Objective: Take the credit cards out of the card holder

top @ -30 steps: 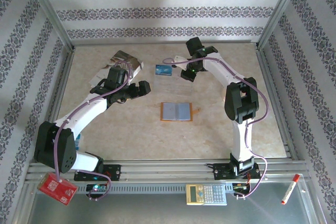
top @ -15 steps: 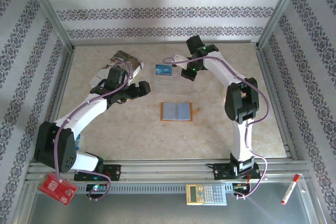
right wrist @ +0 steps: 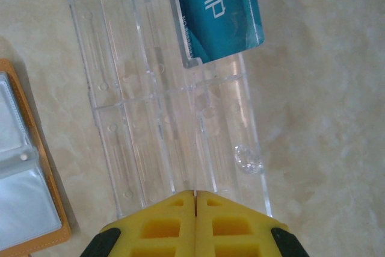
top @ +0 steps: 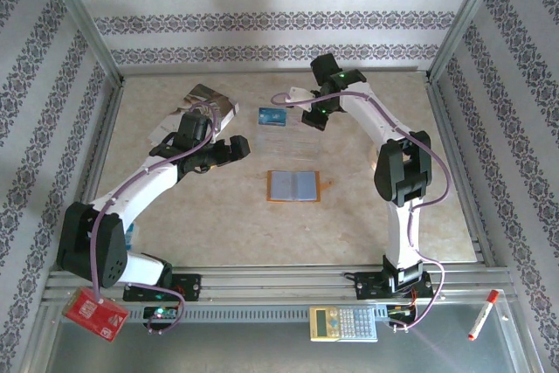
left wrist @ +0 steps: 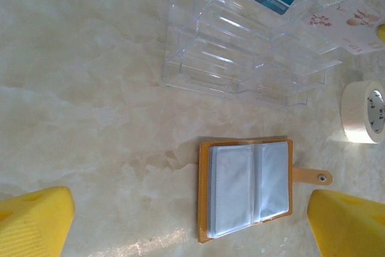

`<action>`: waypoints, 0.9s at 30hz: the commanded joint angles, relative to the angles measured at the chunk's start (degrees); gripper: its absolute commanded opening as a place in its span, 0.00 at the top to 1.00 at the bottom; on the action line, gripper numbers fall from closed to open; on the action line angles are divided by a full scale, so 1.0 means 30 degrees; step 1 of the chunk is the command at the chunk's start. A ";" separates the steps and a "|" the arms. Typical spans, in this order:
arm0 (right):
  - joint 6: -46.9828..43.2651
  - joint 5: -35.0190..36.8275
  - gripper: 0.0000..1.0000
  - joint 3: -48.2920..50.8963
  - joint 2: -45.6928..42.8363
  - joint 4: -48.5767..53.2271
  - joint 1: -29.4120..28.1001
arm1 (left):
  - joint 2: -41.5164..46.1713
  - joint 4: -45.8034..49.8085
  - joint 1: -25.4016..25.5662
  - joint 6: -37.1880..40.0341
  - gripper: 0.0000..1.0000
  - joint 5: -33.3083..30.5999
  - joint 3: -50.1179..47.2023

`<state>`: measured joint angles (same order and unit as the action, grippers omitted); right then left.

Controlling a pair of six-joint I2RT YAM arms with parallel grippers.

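Over the tabletop, top view: I have the card holder [top: 294,186] lying open and flat mid-tabletop [top: 201,216]. Beyond it a blue credit card [top: 272,117] sits in a clear stand [top: 295,141].
Top view, grippers: the left gripper [top: 238,151] is spread wide and empty, left of the stand. The right gripper [top: 314,120] hangs above the stand's far end.
Top view, risk: that arm is close over the stand, so a careless swing could tip it and spill the card.
Left wrist, holder: it has an orange leather-like cover and blue-grey clear pockets, and its snap tab [left wrist: 310,177] points toward a tape roll [left wrist: 364,112].
Left wrist, risk: glare on the pockets keeps me from telling whether any card remains inside. Pulling one out unpinned could drag the light holder along.
Left wrist, stand: it is stepped, glassy acrylic, and a pale credit card [left wrist: 337,22] with printed flowers is held over its corner by the right gripper.
Right wrist, gripper: the yellow fingers are pressed together over the stand's edge, and the pale flowered card is pinched between them.
Right wrist, risk: a slick, hard stand would skate if nudged.
Right wrist, materials: the blue card is thin, glossy and rigid, and is printed "VIP".
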<state>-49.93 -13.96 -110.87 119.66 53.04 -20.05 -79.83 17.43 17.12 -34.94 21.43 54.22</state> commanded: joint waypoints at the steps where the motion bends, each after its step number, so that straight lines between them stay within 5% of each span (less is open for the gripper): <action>1: -0.0544 -0.0256 1.00 -0.0239 0.0137 0.0718 -0.0229 | -0.0077 0.0100 -0.0274 -0.0131 0.00 0.0271 -0.0043; 27: -0.2370 -0.0854 1.00 0.0361 0.1089 -0.0302 0.0091 | 0.0214 0.0371 -0.0295 -0.0217 0.00 0.0226 -0.0243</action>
<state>-55.77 -14.33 -110.50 121.58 52.23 -20.03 -79.81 17.45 17.12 -34.94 22.04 54.22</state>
